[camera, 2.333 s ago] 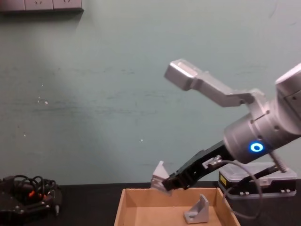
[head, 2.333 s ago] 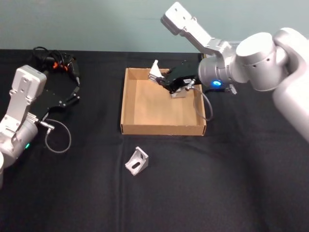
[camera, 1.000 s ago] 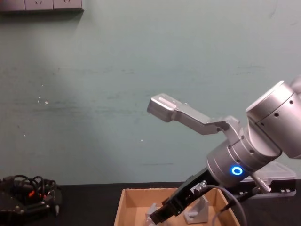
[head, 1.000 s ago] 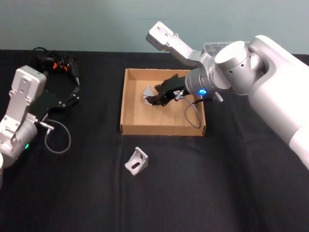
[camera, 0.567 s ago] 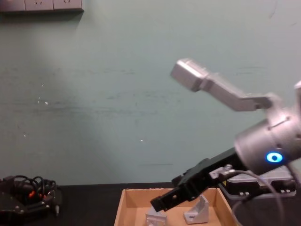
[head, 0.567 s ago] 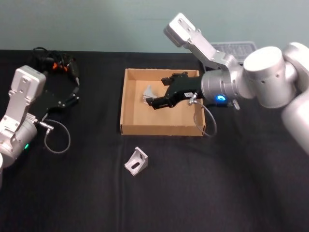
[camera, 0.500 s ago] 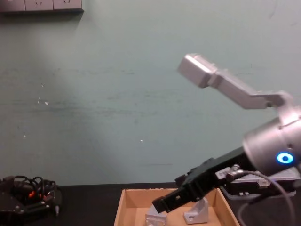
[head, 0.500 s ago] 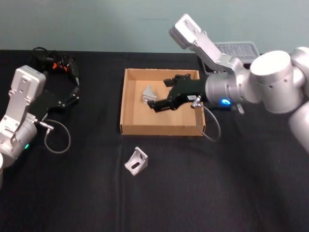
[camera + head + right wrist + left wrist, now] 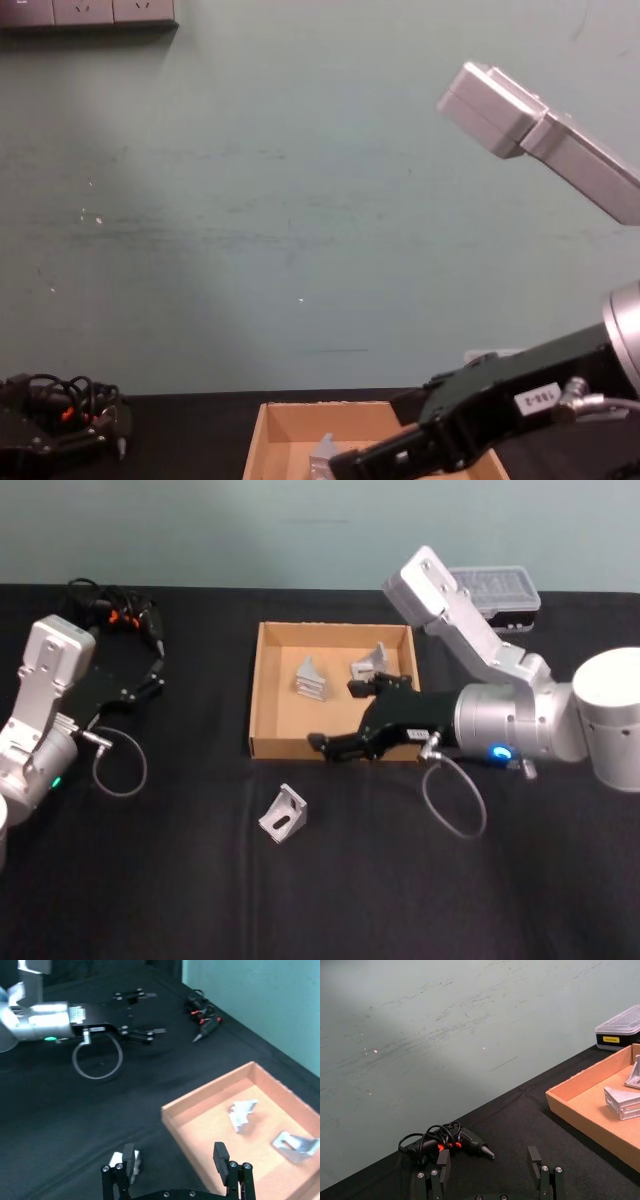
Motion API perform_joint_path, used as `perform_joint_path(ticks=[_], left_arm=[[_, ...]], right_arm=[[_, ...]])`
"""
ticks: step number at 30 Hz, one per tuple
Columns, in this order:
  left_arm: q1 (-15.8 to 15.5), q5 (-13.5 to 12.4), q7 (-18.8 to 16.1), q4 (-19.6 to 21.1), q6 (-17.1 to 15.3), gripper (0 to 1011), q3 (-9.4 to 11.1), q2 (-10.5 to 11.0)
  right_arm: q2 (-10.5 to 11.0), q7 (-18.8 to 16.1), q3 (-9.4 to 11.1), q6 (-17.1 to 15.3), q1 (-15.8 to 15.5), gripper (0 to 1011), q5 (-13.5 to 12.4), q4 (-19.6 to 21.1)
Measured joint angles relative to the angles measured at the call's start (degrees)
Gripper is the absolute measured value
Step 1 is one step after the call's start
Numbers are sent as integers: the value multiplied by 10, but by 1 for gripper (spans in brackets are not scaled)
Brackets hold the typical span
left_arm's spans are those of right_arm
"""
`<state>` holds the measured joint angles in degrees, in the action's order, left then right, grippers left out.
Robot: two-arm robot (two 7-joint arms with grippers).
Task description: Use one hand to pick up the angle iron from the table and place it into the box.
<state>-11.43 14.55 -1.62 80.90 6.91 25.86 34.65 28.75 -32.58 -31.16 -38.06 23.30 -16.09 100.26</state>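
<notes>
One silver angle iron (image 9: 284, 813) lies on the black table (image 9: 180, 890) just in front of the tan box (image 9: 290, 746). Two more angle irons (image 9: 311, 676) (image 9: 370, 662) rest inside the box. My right gripper (image 9: 335, 748) hovers over the box's front wall, open and holding nothing. In the right wrist view its fingers (image 9: 222, 1156) stand wide apart above the box (image 9: 200, 1110), with the table's angle iron (image 9: 134, 1159) partly behind one finger. My left gripper (image 9: 150, 676) stays parked at the far left, open (image 9: 489, 1162).
A dark power tool with coiled cable (image 9: 112, 610) lies at the back left. A black case with a clear lid (image 9: 495, 588) stands behind the box at the right. A loose cable loop (image 9: 120, 762) hangs by the left arm.
My right gripper let go of the angle iron inside the box, opened, and drew back and up to the box's front wall. The left arm has not moved.
</notes>
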Motion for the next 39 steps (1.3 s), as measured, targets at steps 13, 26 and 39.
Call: perform_joint_path(ticks=[13,26,39], left_arm=[[0,0,0,0,0,1000,0,0],[0,0,0,0,0,1000,0,0],[0,0,0,0,0,1000,0,0]], right_arm=[[-11,49,-36,-62,-30,1003,-4,41],[-58,69,-41,-119,-25,1003,1,-5],[-90,69,-53,-118,-11,1003,26,-52]])
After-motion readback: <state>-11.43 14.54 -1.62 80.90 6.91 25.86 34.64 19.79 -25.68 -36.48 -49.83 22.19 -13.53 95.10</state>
